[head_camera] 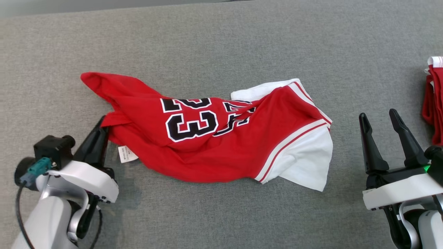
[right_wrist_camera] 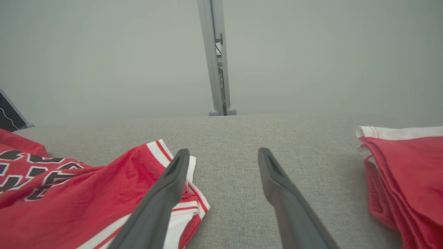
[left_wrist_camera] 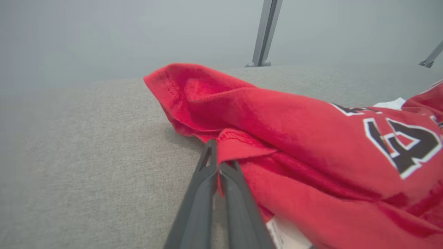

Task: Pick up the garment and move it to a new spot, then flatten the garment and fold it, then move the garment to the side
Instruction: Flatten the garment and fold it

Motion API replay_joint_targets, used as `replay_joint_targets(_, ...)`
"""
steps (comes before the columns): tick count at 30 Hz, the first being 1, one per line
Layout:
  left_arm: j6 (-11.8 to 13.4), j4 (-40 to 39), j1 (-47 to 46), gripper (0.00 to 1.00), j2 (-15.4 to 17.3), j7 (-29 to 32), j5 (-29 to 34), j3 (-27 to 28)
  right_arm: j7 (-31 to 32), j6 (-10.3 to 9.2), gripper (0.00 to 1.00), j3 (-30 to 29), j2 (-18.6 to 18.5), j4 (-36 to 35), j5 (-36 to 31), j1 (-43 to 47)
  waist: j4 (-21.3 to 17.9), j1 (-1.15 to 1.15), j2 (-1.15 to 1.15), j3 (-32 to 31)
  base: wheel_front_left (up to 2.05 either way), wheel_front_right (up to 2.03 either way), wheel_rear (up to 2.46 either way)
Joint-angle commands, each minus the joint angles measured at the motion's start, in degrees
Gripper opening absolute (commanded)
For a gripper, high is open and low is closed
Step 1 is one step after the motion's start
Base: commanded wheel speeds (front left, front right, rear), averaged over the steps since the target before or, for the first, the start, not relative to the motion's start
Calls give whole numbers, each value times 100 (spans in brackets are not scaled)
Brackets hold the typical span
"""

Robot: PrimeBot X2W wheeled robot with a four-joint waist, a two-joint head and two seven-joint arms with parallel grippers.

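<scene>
The garment point(head_camera: 211, 138), a red jersey with white sleeves and a black "23" print, lies crumpled across the middle of the grey surface, its small white label point(head_camera: 127, 154) sticking out at the lower left. My left gripper point(head_camera: 102, 125) is shut on the garment's left edge; in the left wrist view its fingers point(left_wrist_camera: 216, 162) pinch a red fold point(left_wrist_camera: 238, 147). At the lower right my right gripper point(head_camera: 379, 119) stands open, apart from the garment's white sleeve point(head_camera: 308, 162). In the right wrist view, the right gripper point(right_wrist_camera: 223, 155) holds nothing, with the garment point(right_wrist_camera: 86, 197) to its left.
A stack of red and white folded cloth point(head_camera: 434, 97) sits at the right edge, also at the right of the right wrist view as folded cloth point(right_wrist_camera: 405, 173). Grey metal posts point(right_wrist_camera: 216, 58) stand beyond the grey padded surface point(head_camera: 221, 41).
</scene>
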Motion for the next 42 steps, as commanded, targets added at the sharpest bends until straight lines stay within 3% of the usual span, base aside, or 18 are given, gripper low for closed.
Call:
replay_joint_targets(1, 58, -223, 77, 0, 112, 98, 18, 48, -15, 2, 100, -28, -17, -16, 1, 26, 56, 0, 0, -44, 0, 0, 0)
replay_joint_targets(12, 568, -2569, 866, 0, 777, 1293, -78, 408, -51, 2, 100, -43, 31, 75, 75, 91, 203, 0, 0, -211, 0, 0, 0)
replay_joint_targets(20, 839, -3479, 1369, 0, 861, 1761, -144, 470, -27, 2, 100, -58, 67, 64, 105, 107, 234, 0, 0, -178, 0, 0, 0)
replay_joint_targets(26, 706, -2980, 1018, 0, 628, 1655, -279, 254, 8, 2, 100, 3, 57, 43, 103, -10, 167, 0, 0, -65, 0, 0, 0)
replay_joint_targets(42, -2, 119, -972, 0, 141, 633, -493, 111, -105, 2, 100, 152, 76, 149, 197, -261, -388, 0, 0, 371, 0, 0, 0)
